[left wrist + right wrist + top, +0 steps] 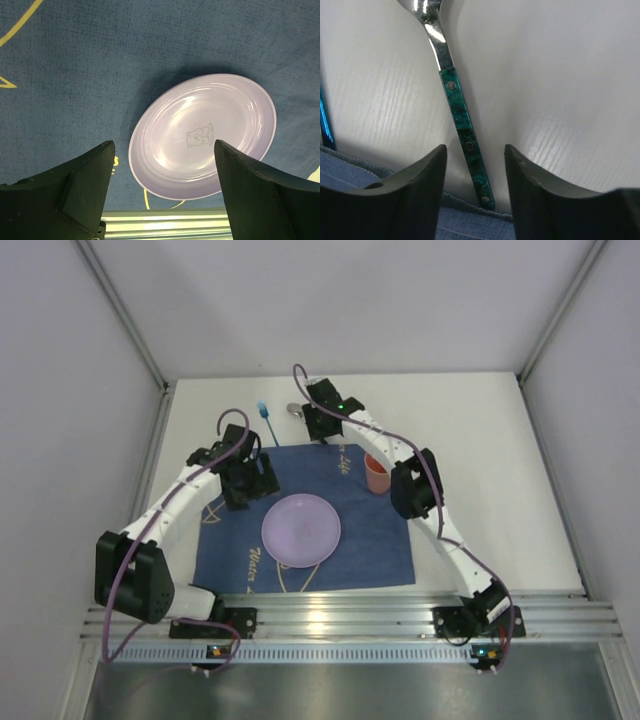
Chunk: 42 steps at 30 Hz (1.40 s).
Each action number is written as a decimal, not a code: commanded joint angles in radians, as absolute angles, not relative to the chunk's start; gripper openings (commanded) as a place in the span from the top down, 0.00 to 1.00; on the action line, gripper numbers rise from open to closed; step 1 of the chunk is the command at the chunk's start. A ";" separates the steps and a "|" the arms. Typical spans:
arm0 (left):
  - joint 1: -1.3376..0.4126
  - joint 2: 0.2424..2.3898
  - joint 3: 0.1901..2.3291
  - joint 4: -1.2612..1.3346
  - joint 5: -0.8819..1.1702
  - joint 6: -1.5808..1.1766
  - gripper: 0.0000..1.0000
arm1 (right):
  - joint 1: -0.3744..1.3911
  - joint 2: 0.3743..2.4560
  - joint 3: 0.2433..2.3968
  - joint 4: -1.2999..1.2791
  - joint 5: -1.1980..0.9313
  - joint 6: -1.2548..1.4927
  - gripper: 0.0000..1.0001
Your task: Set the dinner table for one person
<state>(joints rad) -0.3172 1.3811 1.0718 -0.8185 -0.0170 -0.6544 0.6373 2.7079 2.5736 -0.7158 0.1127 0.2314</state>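
Note:
On the white dinner table (480, 440) lies a dark blue cloth (380, 550) with a lilac plate (301, 530) near its middle and a pink cup (377, 474) at its right back. A spoon (462, 120) with a marbled green handle lies on the table just beyond the cloth's far edge. My right gripper (475, 150) is low over it, with a jaw on each side of the handle end and a gap on both sides. My left gripper (162, 145) hangs wide open above the cloth (75, 75), left of the plate (202, 135), holding nothing.
A blue-handled utensil (267, 423) lies on the table left of the spoon (296, 409), and its edge shows at the left of the right wrist view. A silver rail (350, 615) runs along the near edge. Grey walls close in the sides and back.

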 commanded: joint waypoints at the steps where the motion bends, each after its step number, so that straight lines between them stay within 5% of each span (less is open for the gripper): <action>1: -0.318 1.347 1.039 -0.795 -0.025 -0.681 0.14 | 0.641 2.724 2.600 -0.696 0.140 0.226 0.53; 2: -0.318 1.344 1.035 -0.795 -0.025 -0.692 0.14 | 0.641 2.735 2.599 -0.695 0.138 0.219 0.62; 11: -0.318 1.272 1.034 -0.818 -0.066 -0.730 0.14 | 0.658 2.752 2.603 -0.678 0.201 0.204 0.91; 17: -0.318 1.198 1.000 -0.833 -0.098 -0.750 0.14 | 0.658 2.747 2.606 -0.687 0.222 0.216 1.00; 36: -0.318 1.020 0.979 -0.925 -0.158 -0.755 0.14 | 0.483 2.370 2.701 -0.572 0.200 0.222 1.00; 42: -0.318 1.032 0.989 -0.890 -0.138 -0.730 0.14 | 0.489 2.094 2.458 -0.684 0.053 0.360 1.00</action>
